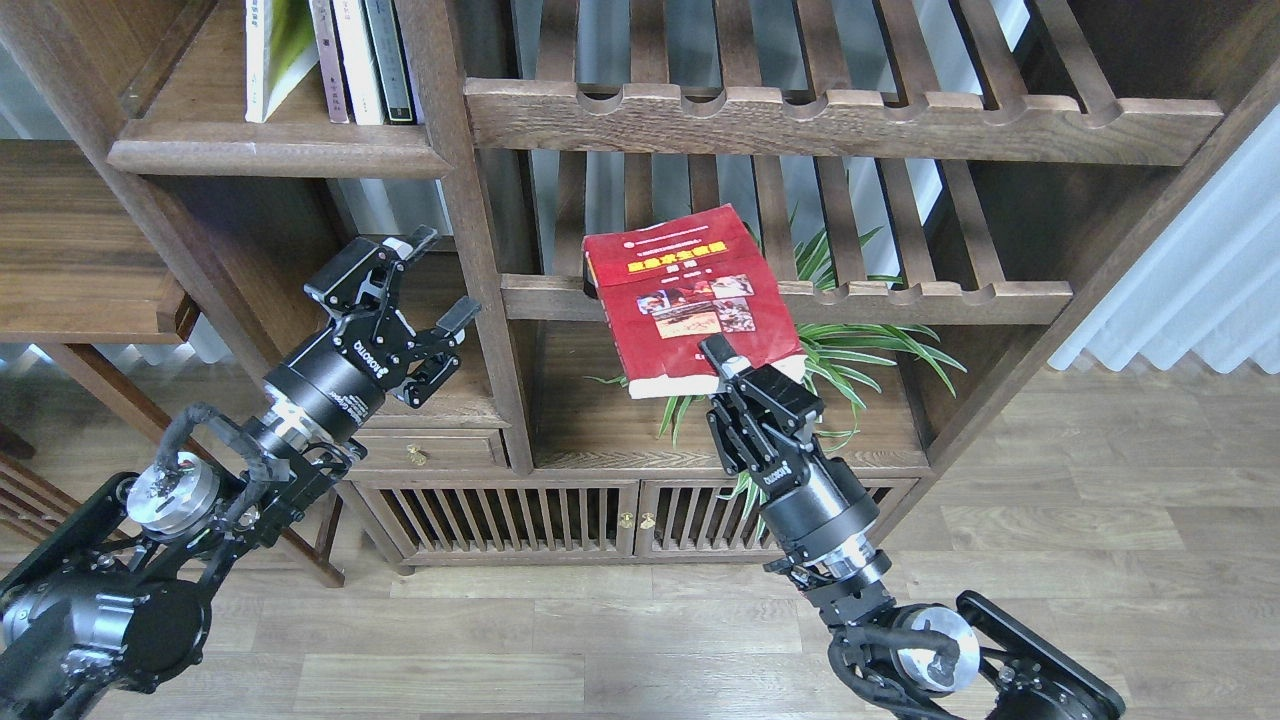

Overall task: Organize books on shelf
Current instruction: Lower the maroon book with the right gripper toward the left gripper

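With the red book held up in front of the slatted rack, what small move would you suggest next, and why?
Probably carry the red book further left and up toward the solid shelf. The right gripper grips its lower edge, well below the upright books there. The left gripper is open and empty.

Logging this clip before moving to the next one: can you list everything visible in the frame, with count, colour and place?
red book: one, red cover with small photos, held in front of the lower slatted rack
upright books: about four, green-white, pale and dark, on the top-left shelf
slatted racks: two, dark brown, centre and right
plant: one, green, behind the red book
cabinet doors: two, slatted brown, bottom
floor: grey-brown wood planks
curtain: white, right
left gripper: black, open, empty
right gripper: black, shut on the red book's lower edge
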Controlling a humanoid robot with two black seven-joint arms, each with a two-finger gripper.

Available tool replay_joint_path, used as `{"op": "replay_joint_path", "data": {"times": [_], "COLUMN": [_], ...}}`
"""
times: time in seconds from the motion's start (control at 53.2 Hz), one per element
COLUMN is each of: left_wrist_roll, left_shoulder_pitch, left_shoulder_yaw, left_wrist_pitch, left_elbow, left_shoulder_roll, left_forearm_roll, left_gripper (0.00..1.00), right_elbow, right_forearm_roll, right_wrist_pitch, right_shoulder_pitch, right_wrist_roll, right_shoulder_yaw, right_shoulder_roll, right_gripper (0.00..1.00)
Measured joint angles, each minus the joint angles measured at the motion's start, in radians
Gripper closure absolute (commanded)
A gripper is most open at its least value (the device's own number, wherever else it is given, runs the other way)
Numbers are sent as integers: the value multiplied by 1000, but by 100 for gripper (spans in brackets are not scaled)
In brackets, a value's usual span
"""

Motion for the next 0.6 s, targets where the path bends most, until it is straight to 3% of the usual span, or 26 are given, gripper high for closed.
{"op": "replay_joint_path", "data": {"times": [0.601], "left_wrist_roll": [0], "left_shoulder_pitch": [-4], "left_shoulder_yaw": [78], "left_wrist_pitch": [13], "left_elbow": [1], "left_shoulder_roll": [-40], "left_forearm_roll": [5], "left_gripper": [10], "right_elbow": [0], "right_forearm_roll": [-3], "right_wrist_pitch": [0], "right_shoulder_pitch": [17], "right_wrist_roll": [-4], "right_shoulder_yaw": [-48], "right_shoulder_roll": [8], "right_gripper": [97]}}
